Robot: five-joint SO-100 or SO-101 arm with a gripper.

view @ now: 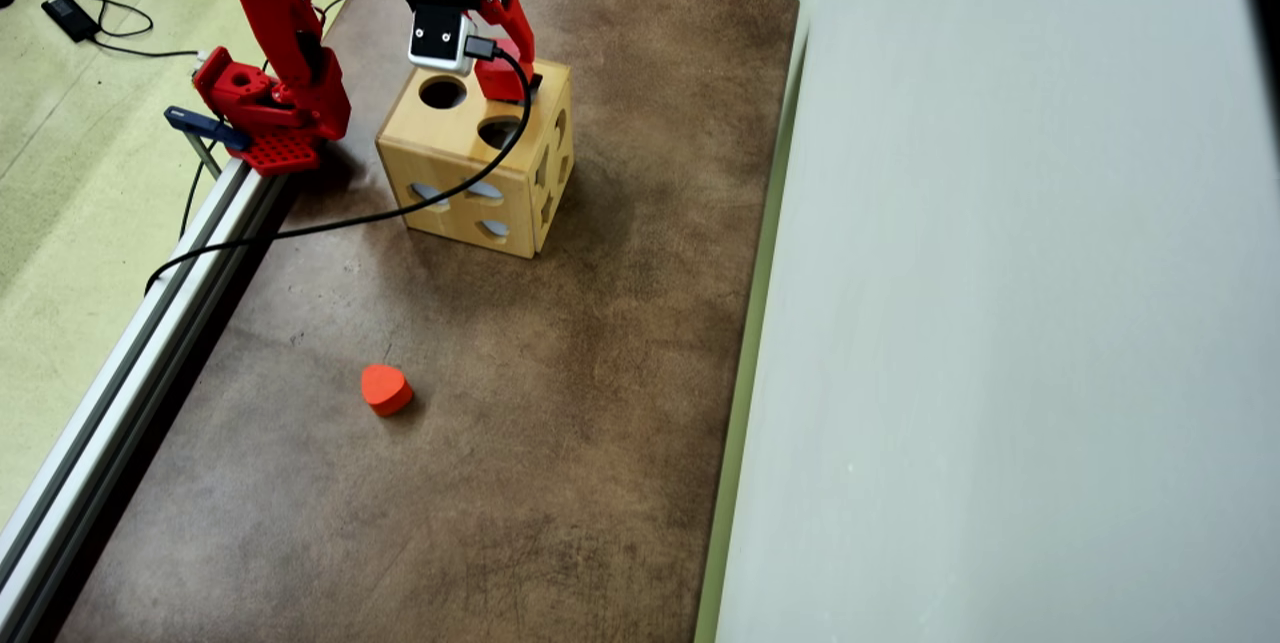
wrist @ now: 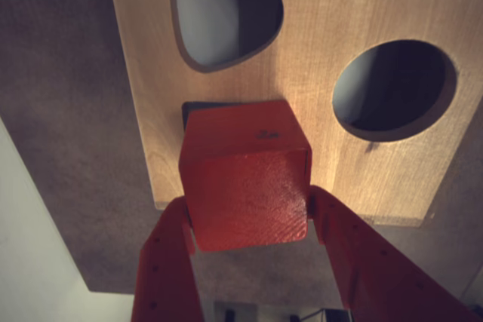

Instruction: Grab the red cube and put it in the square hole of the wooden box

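A rounded, heart-like orange block (view: 385,389) lies alone on the mottled brown surface (view: 560,403) in the overhead view. An aluminium rail (view: 130,378) runs along the surface's left edge. Beyond it, on the pale green floor (view: 80,183), a black adapter (view: 70,15) and its thin cord lie at upper left. A pale grey wall (view: 1010,323) fills the right side.

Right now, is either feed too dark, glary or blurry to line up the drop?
Wrist view: dim and warm-tinted, sharp enough; the red cube in the pincer hides most of the square hole. Overhead view: evenly lit, no glare; the arm covers that corner of the wooden box.
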